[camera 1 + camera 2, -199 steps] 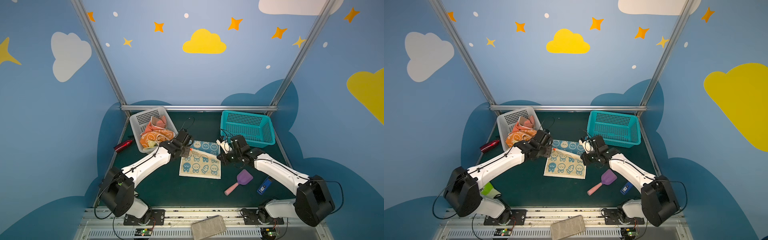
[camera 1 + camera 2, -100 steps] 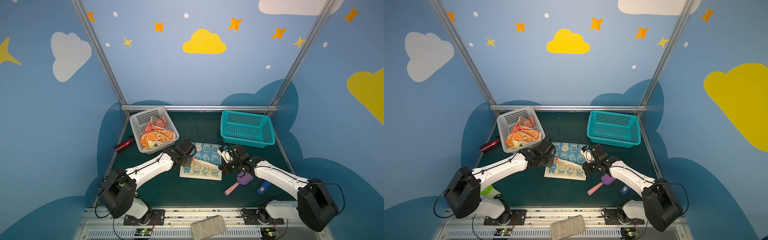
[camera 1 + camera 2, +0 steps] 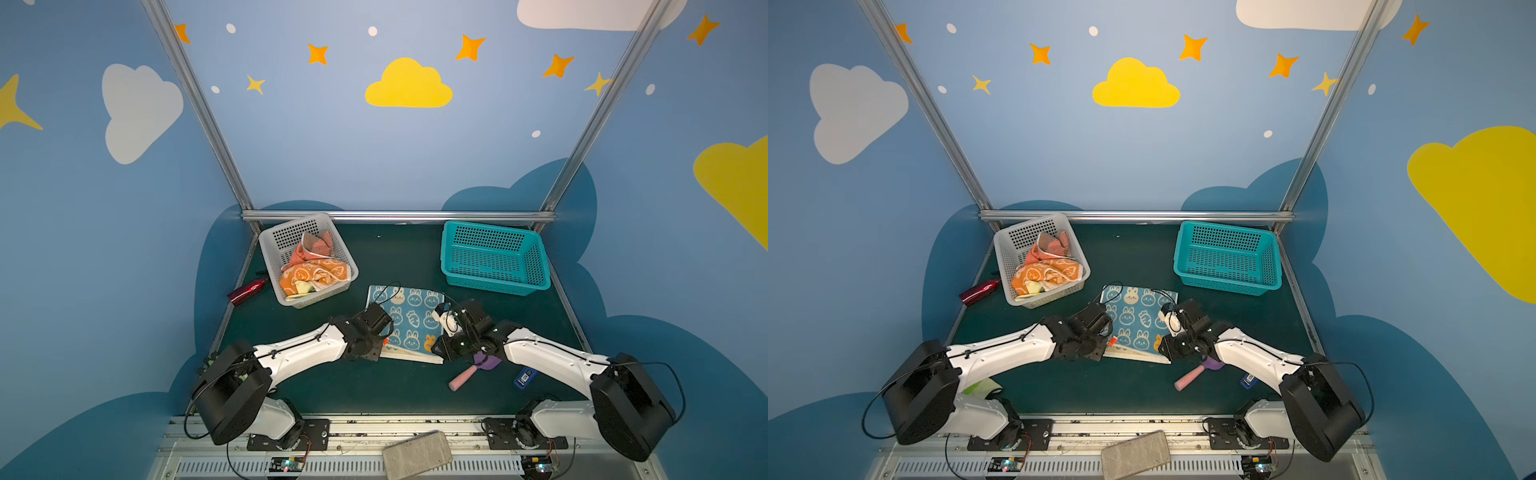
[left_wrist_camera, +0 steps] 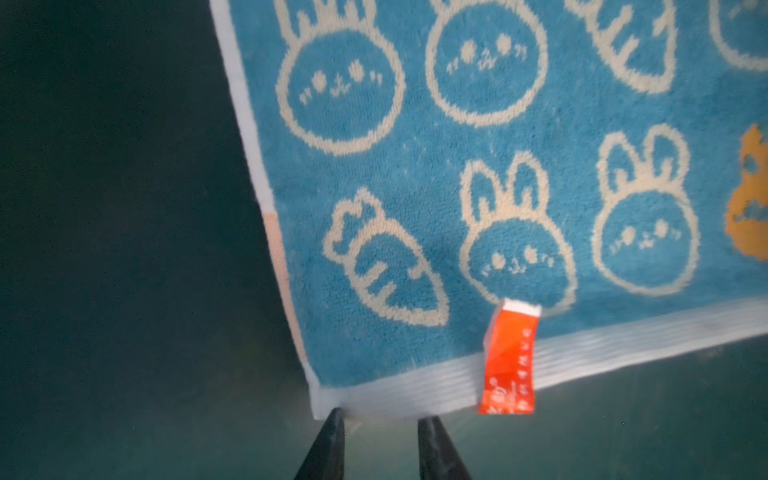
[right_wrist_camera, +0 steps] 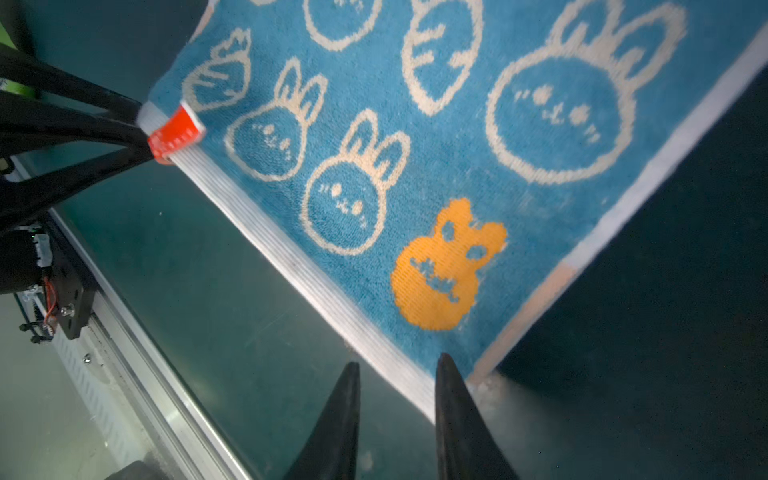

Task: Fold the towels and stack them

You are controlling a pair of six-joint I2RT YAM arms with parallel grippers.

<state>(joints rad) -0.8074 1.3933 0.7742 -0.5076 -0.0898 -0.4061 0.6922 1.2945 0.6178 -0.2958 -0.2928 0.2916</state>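
Note:
A blue towel (image 3: 409,316) (image 3: 1133,316) with white rabbits lies folded flat on the green mat, its white hems along the near side. My left gripper (image 4: 380,415) stands open just off the near left corner of this towel (image 4: 457,166), beside its orange tag (image 4: 509,357), with nothing between the fingers. My right gripper (image 5: 399,361) is open at the near right corner of the towel (image 5: 415,145); one finger overlaps the hem. More towels, an orange one (image 3: 313,274) and a salmon one (image 3: 320,245), lie crumpled in the white basket (image 3: 291,235).
A teal basket (image 3: 494,257) stands at the back right. A red bottle (image 3: 245,291) lies left of the white basket. A pink-handled purple scoop (image 3: 473,370) and a small blue item (image 3: 525,377) lie under the right arm. A green glove (image 3: 982,386) shows behind the left arm.
Both grippers drew the towel's far edge over toward the front, folding it blue side up. Their jaws have since opened and let the hem go.

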